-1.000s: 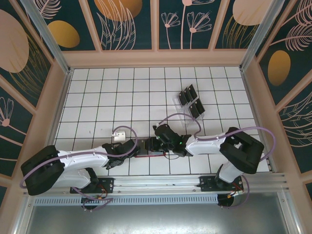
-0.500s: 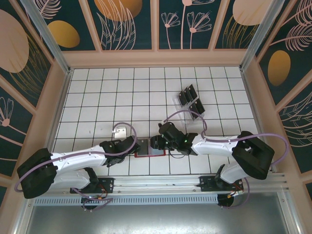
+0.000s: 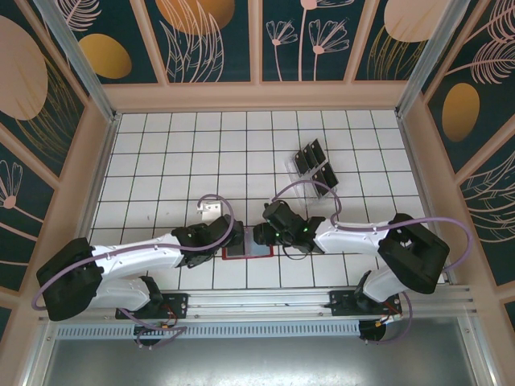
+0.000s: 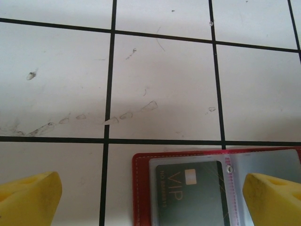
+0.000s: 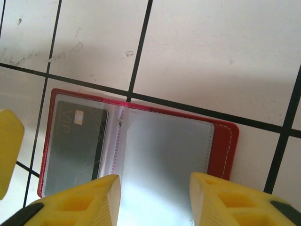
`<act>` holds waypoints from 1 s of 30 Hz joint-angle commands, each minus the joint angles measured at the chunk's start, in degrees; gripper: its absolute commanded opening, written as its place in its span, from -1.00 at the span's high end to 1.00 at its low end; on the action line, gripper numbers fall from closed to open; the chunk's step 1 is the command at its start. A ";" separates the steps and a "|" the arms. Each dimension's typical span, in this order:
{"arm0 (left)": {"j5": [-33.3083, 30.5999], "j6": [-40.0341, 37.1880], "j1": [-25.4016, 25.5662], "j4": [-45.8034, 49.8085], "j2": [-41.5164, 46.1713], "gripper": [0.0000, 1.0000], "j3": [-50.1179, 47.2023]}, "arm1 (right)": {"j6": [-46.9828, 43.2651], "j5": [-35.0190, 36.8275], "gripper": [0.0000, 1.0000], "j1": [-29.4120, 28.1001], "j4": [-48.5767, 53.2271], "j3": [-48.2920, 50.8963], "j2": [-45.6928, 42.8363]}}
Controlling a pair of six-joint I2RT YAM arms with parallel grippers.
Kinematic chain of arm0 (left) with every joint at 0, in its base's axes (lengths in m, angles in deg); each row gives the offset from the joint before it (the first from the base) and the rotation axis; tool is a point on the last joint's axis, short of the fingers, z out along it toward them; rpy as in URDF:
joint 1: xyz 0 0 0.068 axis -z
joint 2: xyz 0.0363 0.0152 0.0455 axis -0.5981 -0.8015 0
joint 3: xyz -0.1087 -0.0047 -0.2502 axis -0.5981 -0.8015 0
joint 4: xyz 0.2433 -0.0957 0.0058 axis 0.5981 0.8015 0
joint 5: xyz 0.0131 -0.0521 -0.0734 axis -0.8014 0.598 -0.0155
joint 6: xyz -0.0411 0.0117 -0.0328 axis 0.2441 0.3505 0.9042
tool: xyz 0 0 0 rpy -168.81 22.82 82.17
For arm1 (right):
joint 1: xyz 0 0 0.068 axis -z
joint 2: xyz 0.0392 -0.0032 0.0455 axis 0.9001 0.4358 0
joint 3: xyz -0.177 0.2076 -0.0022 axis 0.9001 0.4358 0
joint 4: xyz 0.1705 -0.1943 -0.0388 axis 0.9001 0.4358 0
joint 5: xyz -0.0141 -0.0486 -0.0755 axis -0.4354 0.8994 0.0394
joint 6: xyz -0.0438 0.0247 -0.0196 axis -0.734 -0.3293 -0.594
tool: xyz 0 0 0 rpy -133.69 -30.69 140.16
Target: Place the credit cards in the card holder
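Now the red wallet (image 3: 248, 248) is laid open on the near surface (image 3: 161, 161), one card (image 5: 75, 141) pocketed; left gripper (image 4: 153, 190) and right gripper (image 5: 155, 187) are held apart, empty. Far-right cards (image 3: 316, 166) should be slid in squarely.

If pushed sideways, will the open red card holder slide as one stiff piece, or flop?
It likely slides, not tips: the card holder lies open and flat on the smooth table. Its clear sleeves look thin and glossy, so they would probably flop or slip if pinched. The half holding a card should be stiffer.
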 commanded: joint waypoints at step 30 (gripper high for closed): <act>0.89 -1.38 0.10 -4.21 5.19 -0.97 -6.99 | 0.93 -1.14 0.09 0.34 0.01 -2.84 3.11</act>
